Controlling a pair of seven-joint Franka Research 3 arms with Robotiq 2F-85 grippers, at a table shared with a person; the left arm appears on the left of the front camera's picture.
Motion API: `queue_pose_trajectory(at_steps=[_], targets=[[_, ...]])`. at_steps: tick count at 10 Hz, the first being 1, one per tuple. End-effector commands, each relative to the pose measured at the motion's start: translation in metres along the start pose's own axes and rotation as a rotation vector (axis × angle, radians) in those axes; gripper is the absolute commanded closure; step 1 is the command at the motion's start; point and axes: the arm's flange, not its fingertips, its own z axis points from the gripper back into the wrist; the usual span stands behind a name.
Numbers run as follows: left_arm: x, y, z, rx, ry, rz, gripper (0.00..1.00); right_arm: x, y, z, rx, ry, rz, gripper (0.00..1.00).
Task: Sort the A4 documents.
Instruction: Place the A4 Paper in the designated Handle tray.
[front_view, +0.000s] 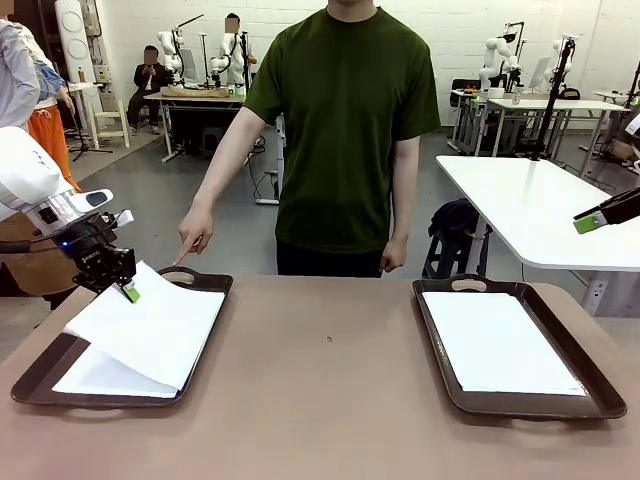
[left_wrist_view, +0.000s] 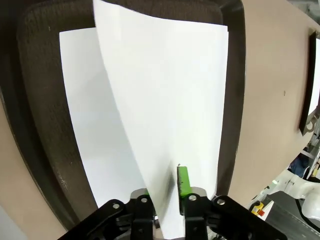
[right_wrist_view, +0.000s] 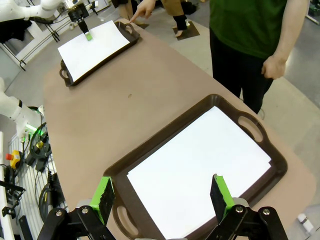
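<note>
- Where the left gripper (front_view: 128, 288) hangs over the far corner of the left tray (front_view: 40, 383), a lifted sheet (front_view: 150, 325) runs up between its jaws; from the left wrist view the sheet's edge passes into the gap, one green pad (left_wrist_view: 183, 180) lies on its near face, and the jaws stand narrow around the paper, though I cannot tell whether they are pinching it or have just let go.
- That lifted sheet sags from the gripper toward the table's near edge, its low end resting on a flat sheet (front_view: 100, 376) that lies on the left tray's floor, so I count two sheets there.
- Over on the robot's right, the right tray (front_view: 590, 402) holds one visible white sheet (front_view: 500, 342) lying flat and square inside the rim; whether more lie under it I cannot tell.
- Looking down from the right wrist, the right gripper (right_wrist_view: 162, 197) hovers well above that tray with its jaws spread wide and nothing between them; the sheet lies below, apart from both green pads.
- Two dark brown handled trays in all, well apart on the brown table (front_view: 320, 380), one at each side.
- At the far edge a person in a green shirt stands; one hand (front_view: 193, 240) points a finger down just beside the left tray's far handle, the other hand (front_view: 393, 257) hangs loosely at their side.
</note>
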Motion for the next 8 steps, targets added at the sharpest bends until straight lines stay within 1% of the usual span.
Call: queue_pose_trajectory(at_steps=[1,2,3,4,5,6,7,8], targets=[[0.0021,0.004,0.006,0.041,0.04,-0.006,0.77,0.0001,0.0009,-0.0012,0.003,0.001,0.005,0.0],[0.0035,0.0037,0.0068,0.061,0.052,-0.002,0.39,0.0001,0.0009,-0.0012,0.003,0.001,0.005,0.0],[0.0046,0.004,0.0072,0.087,0.06,0.006,0.57,0.0001,0.0009,-0.0012,0.003,0.001,0.005,0.0],[0.0057,0.0039,0.0075,0.095,0.065,0.006,0.19,0.0001,0.0009,-0.0012,0.003,0.001,0.005,0.0],[0.0058,0.0039,0.0079,0.112,0.071,0.012,0.37,0.0001,0.0009,-0.0012,0.003,0.001,0.005,0.0],[0.0055,0.0042,0.0088,0.127,0.075,0.019,0.0,0.0001,0.0009,-0.0012,0.003,0.001,0.005,0.0],[0.0047,0.0039,0.0098,0.136,0.074,0.02,0.17,0.0001,0.0009,-0.0012,0.003,0.001,0.005,0.0],[0.0045,0.0036,0.0108,0.149,0.076,0.022,0.0,0.0001,0.0009,-0.0012,0.003,0.001,0.005,0.0]])
